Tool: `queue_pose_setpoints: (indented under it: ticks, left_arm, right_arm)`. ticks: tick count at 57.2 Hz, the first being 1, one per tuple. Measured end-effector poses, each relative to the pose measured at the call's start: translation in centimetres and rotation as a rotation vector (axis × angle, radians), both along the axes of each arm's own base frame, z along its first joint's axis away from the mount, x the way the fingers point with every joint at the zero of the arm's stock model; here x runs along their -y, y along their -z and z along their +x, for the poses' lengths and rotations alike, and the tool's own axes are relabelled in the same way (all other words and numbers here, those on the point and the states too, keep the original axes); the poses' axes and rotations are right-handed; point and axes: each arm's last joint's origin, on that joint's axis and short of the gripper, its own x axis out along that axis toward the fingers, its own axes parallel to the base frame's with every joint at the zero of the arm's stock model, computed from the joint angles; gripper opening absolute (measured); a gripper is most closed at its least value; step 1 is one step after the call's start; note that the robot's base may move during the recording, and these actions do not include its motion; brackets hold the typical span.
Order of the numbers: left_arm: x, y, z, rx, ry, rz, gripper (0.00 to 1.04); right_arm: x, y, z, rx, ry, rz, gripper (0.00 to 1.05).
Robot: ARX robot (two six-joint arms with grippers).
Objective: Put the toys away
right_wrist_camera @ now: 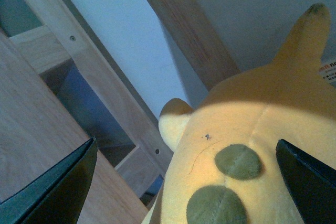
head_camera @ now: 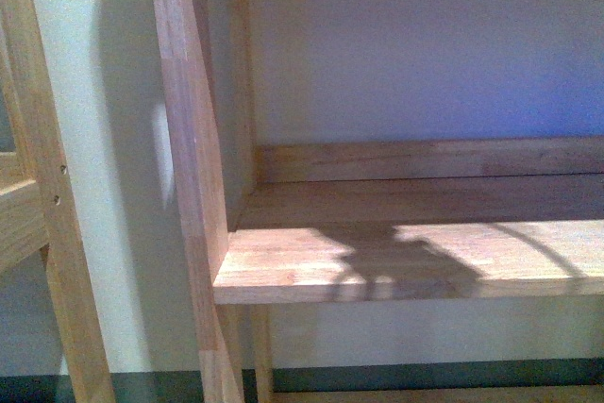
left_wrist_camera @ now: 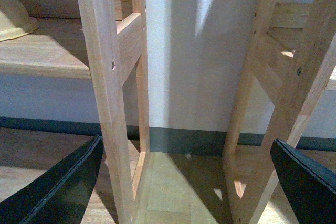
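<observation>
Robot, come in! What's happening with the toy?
Left hand open, empty, facing shelf legs. Right hand open around yellow plush toy. Wooden shelf ahead, bare in front view.

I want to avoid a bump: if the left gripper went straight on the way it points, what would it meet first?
Probably the light wooden shelf upright, which stands closest between the open left gripper's black fingers; depth is unclear.

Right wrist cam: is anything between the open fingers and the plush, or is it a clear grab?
Nothing visible stands between them. In the right wrist view the yellow plush toy fills the space ahead of the right gripper, whose jaws are spread wide to either side. The wooden shelf frame lies off to the side and behind.
</observation>
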Motion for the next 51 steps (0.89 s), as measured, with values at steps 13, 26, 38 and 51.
queue_pose_setpoints:
  ticks: [13, 26, 38, 51]
  left_arm:
    - [0.0, 0.0, 0.0, 0.0, 0.0, 0.0, 0.99]
    - [0.0, 0.0, 0.0, 0.0, 0.0, 0.0, 0.99]
    - [0.0, 0.0, 0.0, 0.0, 0.0, 0.0, 0.99]
    - [0.0, 0.0, 0.0, 0.0, 0.0, 0.0, 0.99]
  right_arm:
    - [0.5, 0.4, -1.2, -0.001, 0.004, -0.01, 1.04]
    - [1.0, 0.6, -3.6, 0.014, 0.014, -0.026, 1.04]
    - [1.0, 1.4, -9.7, 0.103, 0.069, -0.108, 1.04]
    - [1.8, 4.8, -15.3, 0.192, 0.186, -0.247, 1.04]
